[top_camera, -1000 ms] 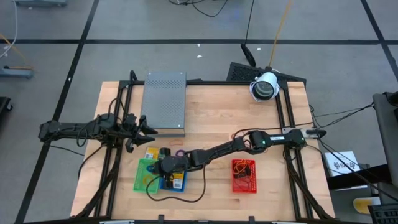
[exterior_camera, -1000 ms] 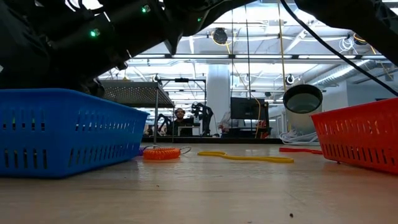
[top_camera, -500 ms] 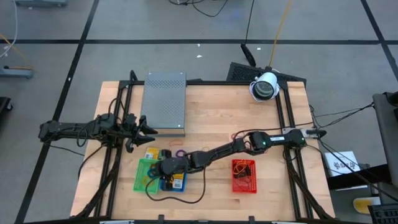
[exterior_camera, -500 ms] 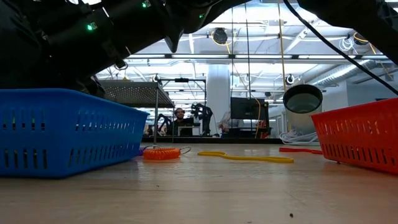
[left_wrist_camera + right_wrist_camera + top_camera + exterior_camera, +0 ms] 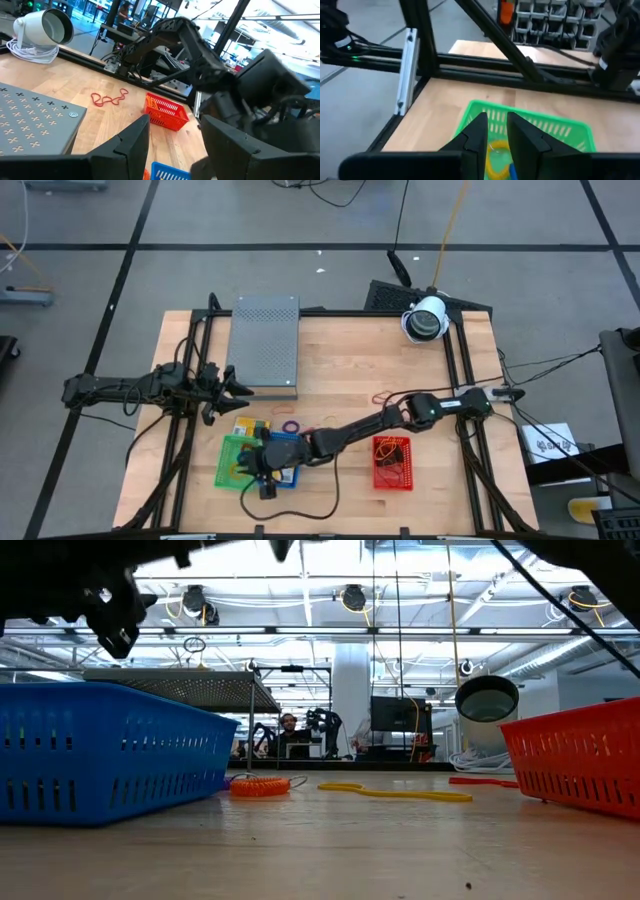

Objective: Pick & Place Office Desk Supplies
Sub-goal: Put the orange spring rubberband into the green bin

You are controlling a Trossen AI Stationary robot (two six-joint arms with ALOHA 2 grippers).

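The right gripper (image 5: 256,464) is hovering over the green basket (image 5: 232,461) beside the blue basket (image 5: 284,472), its jaws standing slightly apart with nothing between them. Rubber-band loops (image 5: 496,150) are lying inside the green basket. The left gripper (image 5: 238,387) is waiting beside the grey perforated box (image 5: 265,345), jaws spread and holding nothing.

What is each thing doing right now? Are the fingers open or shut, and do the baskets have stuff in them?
Left fingers: open, empty, beside the grey box.
Right fingers: a little open, empty, over the baskets.
Green basket: upright, a yellow loop inside.
Red basket: upright, a few things inside.
Blue basket: upright, its inside mostly hidden.
Purple loop: lying flat on the table.
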